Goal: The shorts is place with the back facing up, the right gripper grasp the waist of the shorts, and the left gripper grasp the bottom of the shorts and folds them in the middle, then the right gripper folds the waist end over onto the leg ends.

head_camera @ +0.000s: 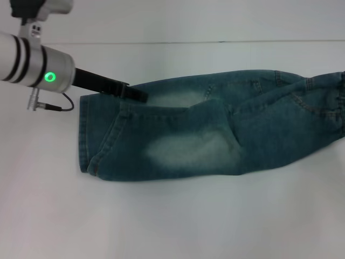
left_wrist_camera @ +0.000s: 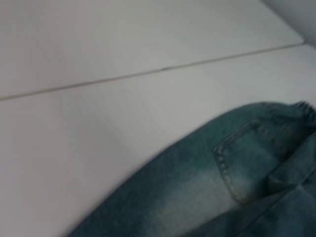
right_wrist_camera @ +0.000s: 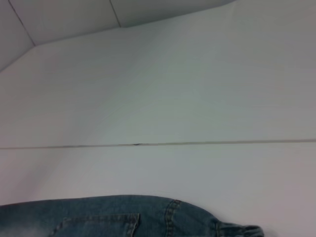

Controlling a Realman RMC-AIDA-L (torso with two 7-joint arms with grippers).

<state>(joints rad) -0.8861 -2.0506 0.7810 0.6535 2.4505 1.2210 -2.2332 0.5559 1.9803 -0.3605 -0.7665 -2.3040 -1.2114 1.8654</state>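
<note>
Blue washed-denim shorts lie stretched across the middle of a white tabletop, running lengthwise from the left side to the right edge of the head view, where the gathered waist passes out of sight. The shorts are already folded along their length, one leg lying on top of the other; the upper layer shows a faded pale patch and its edge forms a diagonal ridge across the cloth. The leg ends sit toward the tabletop's left side, their stitched hems forming a near-straight line. The left gripper, black fingers on a silver-white wrist with a glowing green ring and a thin grey cable, reaches in from the far left corner, its tips resting at the far edge of the denim just beside the hems; whether its fingers are pinching cloth, pressed together or spread cannot be told. The left wrist view shows denim with a stitched patch pocket and bare white tabletop crossed by a thin dark seam. The right wrist view shows the far edge of the shorts, the same pocket and the ruffled band against the same white surface. The right gripper itself appears in none of the views.
</note>
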